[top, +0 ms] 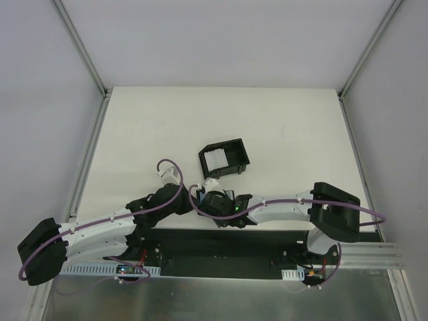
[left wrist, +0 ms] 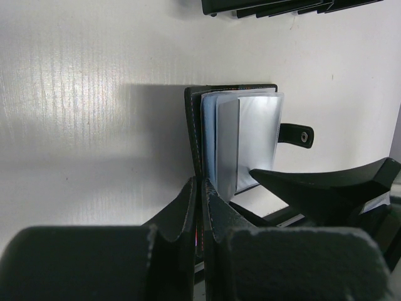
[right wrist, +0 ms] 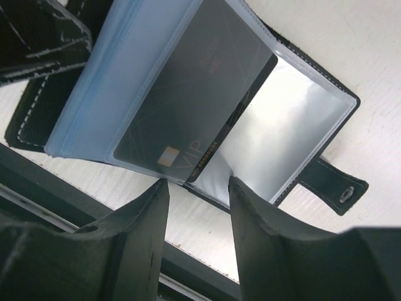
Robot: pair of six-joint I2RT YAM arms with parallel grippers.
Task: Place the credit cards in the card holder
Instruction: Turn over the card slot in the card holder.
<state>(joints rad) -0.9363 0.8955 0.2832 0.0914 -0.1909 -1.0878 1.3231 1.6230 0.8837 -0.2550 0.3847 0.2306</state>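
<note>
White table [top: 281, 127], arms reaching in from the near edge. Black open-topped box [top: 235, 150] sits mid-table, tilted, with pale whitish cards [top: 215, 159] standing inside it.

Left gripper [left wrist: 199, 207]: fingers closed, pinching the left edge of the card holder's black stitched cover. Right gripper [right wrist: 197, 207]: jaws apart with nothing between them, tips at the holder's near edge, one of them over its clear sleeve.

Card holder [right wrist: 294, 125] lies open on the table near the front edge, between the two grippers and well short of the box. Its bluish clear sleeves are fanned up.

One dark grey card marked "VIP" [right wrist: 188, 106] with a gold chip sits inside a clear sleeve; can't tell if it's fully seated.

Snap-button tab [right wrist: 335, 188] sticks out flat from the holder's right side, unfastened.
</note>
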